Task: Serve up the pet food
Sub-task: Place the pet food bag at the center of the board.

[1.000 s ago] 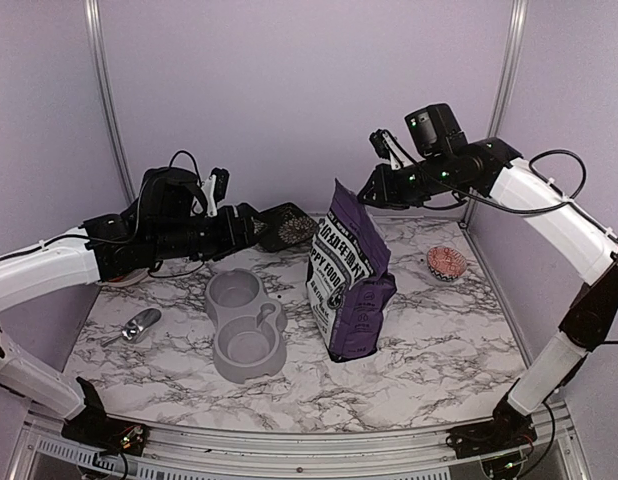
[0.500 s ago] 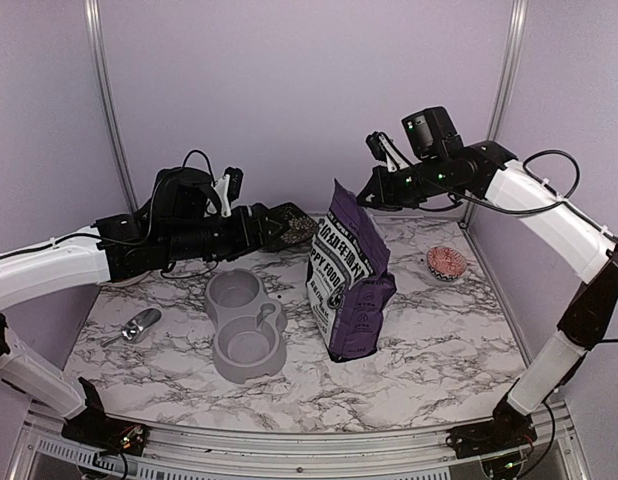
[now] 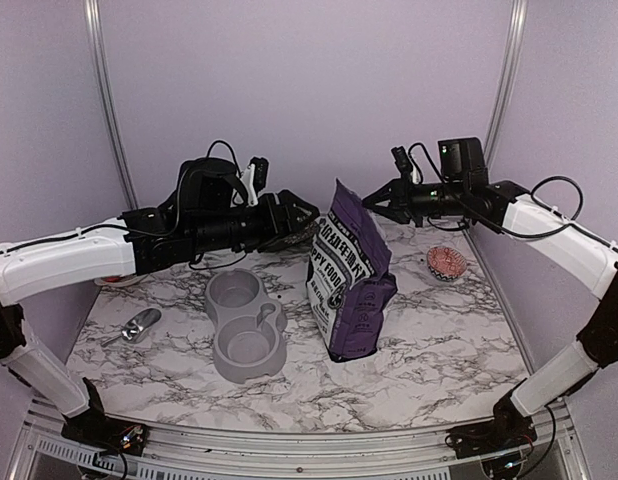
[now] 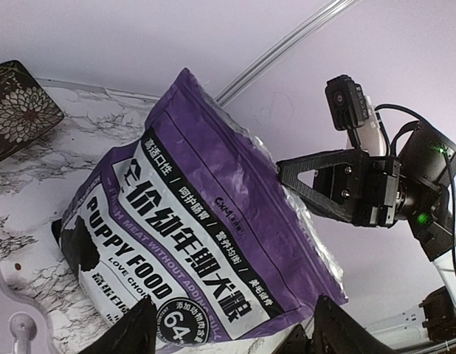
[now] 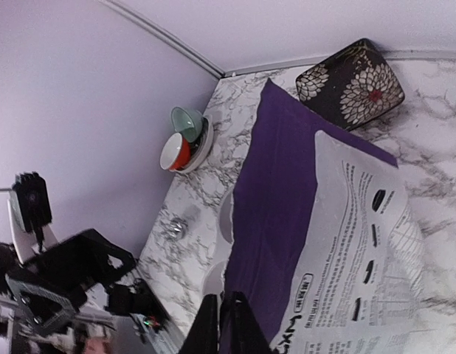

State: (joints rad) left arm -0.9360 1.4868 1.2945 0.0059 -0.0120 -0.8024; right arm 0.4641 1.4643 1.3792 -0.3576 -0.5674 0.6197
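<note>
Pincers flank the upright purple bag (image 3: pixel 351 285) at table centre. Right gripper (image 3: pixel 369 200), at the bag's 1 o'clock, is pinched shut on its top edge. Left gripper (image 3: pixel 305 214), at 11 o'clock, gapes wide, holding nothing. Pet food itself is hidden from view; grey double bowl (image 3: pixel 246 325) sits at the bag's 9 o'clock.

A lab test booth: plain lilac walls (image 3: pixel 309 90), metal corner posts (image 3: pixel 106 100), marble-print tabletop (image 3: pixel 439 340), two bolted robot arms.

Left arm (image 3: pixel 79 250) raised, jaws wide apart; right arm (image 3: pixel 549 222) raised, jaws closed.
</note>
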